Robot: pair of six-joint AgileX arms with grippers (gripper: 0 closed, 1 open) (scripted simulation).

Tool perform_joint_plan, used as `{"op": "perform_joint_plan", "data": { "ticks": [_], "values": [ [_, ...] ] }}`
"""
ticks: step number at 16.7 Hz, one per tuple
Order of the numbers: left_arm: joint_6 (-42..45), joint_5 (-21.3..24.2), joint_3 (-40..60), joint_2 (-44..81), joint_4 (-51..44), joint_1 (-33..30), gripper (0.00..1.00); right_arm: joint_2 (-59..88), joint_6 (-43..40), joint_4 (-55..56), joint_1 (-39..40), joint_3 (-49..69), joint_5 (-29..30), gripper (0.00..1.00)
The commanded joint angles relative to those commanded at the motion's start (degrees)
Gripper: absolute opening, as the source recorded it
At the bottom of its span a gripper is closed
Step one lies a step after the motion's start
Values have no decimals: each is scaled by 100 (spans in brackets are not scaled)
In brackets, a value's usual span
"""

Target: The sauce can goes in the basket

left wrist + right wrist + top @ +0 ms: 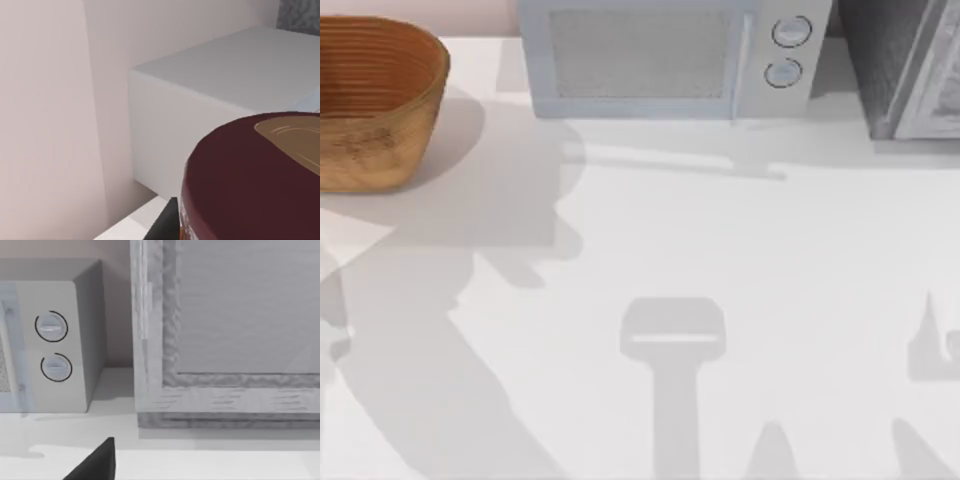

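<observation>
The sauce can [255, 180] sits right against the left tool, seemingly gripped, though I cannot tell how its fingers stand. Beyond it the microwave [220, 105] looms close; a careless swing could clip it. The basket [375, 95] waits farther off on the desk [740, 260].

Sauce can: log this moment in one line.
sauce can: close under left wrist camera | basket: table's far left | microwave: far centre | can in basket: not yet
</observation>
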Motion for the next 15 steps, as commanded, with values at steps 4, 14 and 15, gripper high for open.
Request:
{"op": "perform_joint_plan", "data": {
  "ticks": [4,14,15],
  "values": [
    [-343,-343,35,320,597,-351,0,0,0,0,0,0,0,100],
    [-632,-637,52,569,1089,-653,15,0,0,0,0,0,0,100],
    [-632,-637,52,569,1089,-653,23,0,0,0,0,0,0,100]
  ]
}}
